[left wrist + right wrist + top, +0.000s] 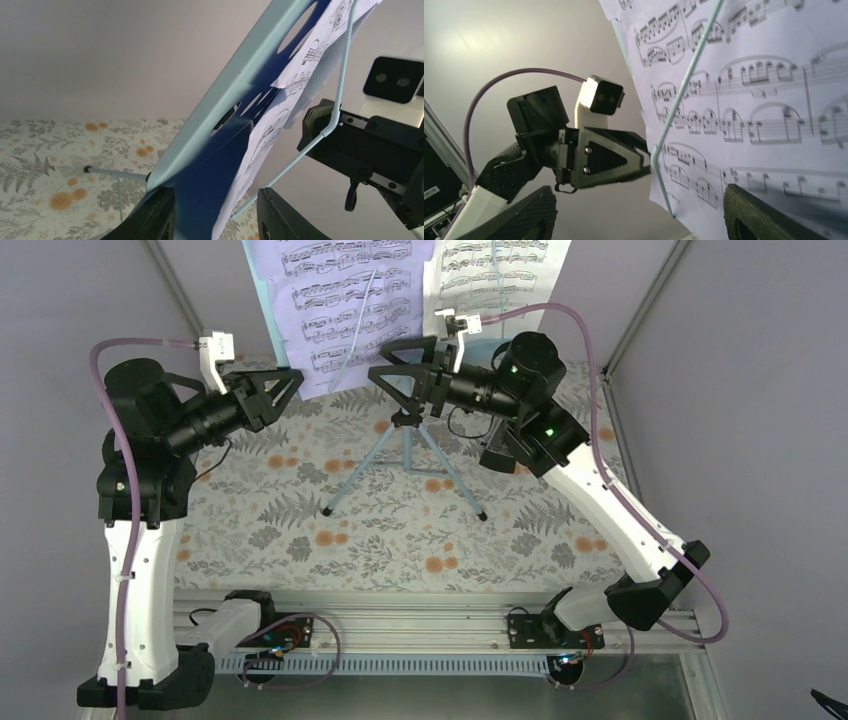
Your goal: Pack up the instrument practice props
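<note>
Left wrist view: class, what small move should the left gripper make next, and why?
Probably close the left gripper: its fingers flank the lower edge of the music stand and the sheet-music pages, yet a gap shows between the pages and one finger, so nothing looks pinched.

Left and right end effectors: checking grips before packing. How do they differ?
The left end effector straddles the blue edge of the music stand side-on; the right end effector faces the printed sheet music. The left sits at the stand's left corner, the right near its middle. Both are open.
</note>
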